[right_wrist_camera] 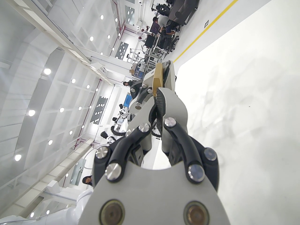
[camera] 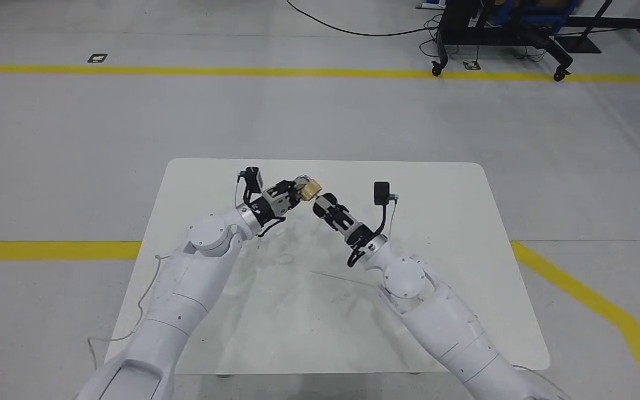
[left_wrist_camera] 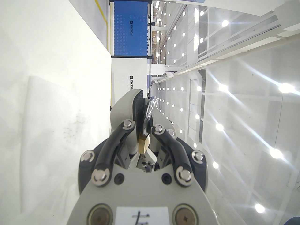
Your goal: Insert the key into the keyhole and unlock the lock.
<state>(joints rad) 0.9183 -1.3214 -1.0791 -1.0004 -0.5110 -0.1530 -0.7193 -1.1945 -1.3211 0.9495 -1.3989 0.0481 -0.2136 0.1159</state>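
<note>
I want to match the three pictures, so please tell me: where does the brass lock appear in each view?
Top view: the lock is near the picture's centre, above the white table.
Left wrist view: lock deep between the jaws of the left gripper.
Right wrist view: lock just past the tips of the right gripper.
Shared landmark: the white table.

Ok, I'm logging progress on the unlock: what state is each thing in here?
left gripper: shut on the lock, held above the table.
key: pinched between the fingers; I cannot tell whether it is in the keyhole.
right gripper: shut on the key, tip to tip with the left gripper.
lock: held off the table, seen edge-on; I cannot tell whether it is locked or unlocked.
</note>
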